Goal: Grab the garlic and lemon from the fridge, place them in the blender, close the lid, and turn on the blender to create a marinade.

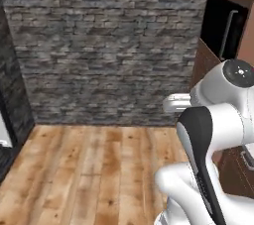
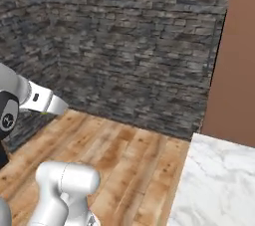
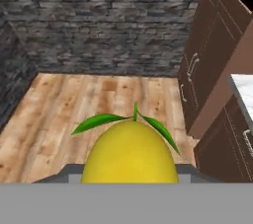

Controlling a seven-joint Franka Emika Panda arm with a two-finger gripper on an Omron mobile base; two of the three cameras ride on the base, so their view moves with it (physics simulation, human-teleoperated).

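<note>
Yellow and smooth, the lemon (image 3: 129,153) sits low in the middle of your hand view, with a short green stem and two green leaves spreading from its top. It rests right at the gripper, between where the fingers rise (the tips themselves are hidden behind the fruit), so the jaws read as clamped on the lemon. Beyond it you see a wooden plank floor (image 3: 99,104) running to a grey stone-brick wall (image 3: 104,20). Dark brown cabinets (image 3: 207,65) with grey bar handles stand at the right, and a white marble counter (image 3: 244,92) edges in beside them. In your left base view, the white arm (image 1: 218,135) rises at the lower right.
</note>
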